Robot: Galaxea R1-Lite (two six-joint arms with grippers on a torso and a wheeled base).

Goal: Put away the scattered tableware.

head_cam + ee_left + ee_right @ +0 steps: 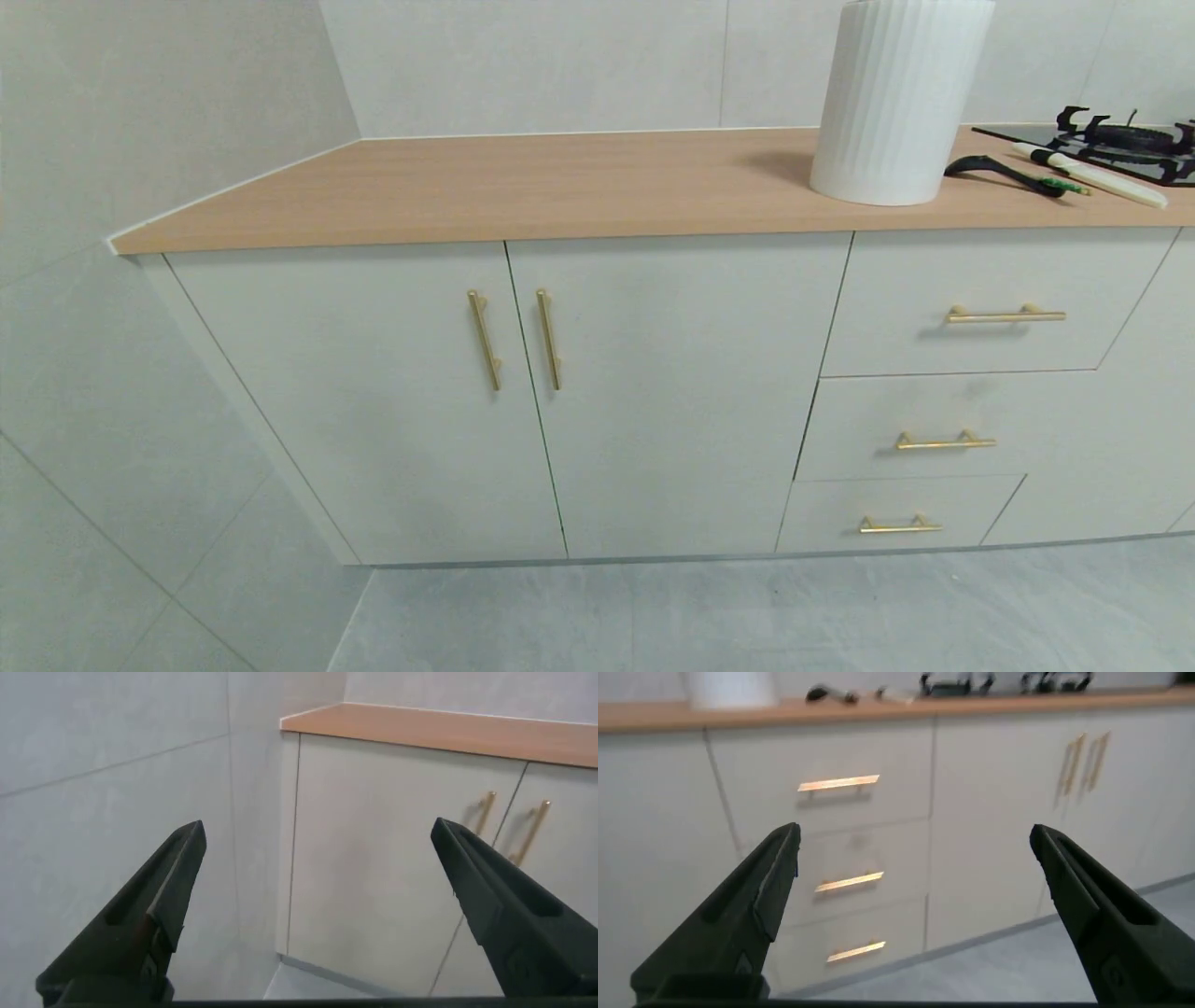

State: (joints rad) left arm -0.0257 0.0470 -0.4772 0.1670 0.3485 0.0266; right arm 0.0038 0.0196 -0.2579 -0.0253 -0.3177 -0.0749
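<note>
The left gripper (318, 831) has its jaws spread wide, its two dark fingers (140, 915) rising from the lower corners of the left wrist view. Between them shows the end of the pale cabinet (374, 859) where it meets the tiled wall (112, 765). The right gripper (914, 833) likewise holds its jaws wide apart, facing a stack of three drawers (878, 849), each with a gold bar handle (839, 784). In the head view the wooden surface (513, 187) runs across the upper half of the frame. Below it at centre are two cabinet doors (653, 392) with upright gold handles side by side, and the drawers are at the right. The scattered tableware lies on the surface at the upper right. A black utensil (1004, 171) with a curved head lies flat just beside the foot of a tall white ribbed container (892, 103). To its right a long cream-white utensil (1092, 175) lies at a slant, its far end at the edge of the black stove (1125, 140). A small green piece (1075, 189) sits at the black utensil's right end, close against the cream one; I cannot tell whether they touch. Both grippers are well apart from these things, low in front of the cabinet.
</note>
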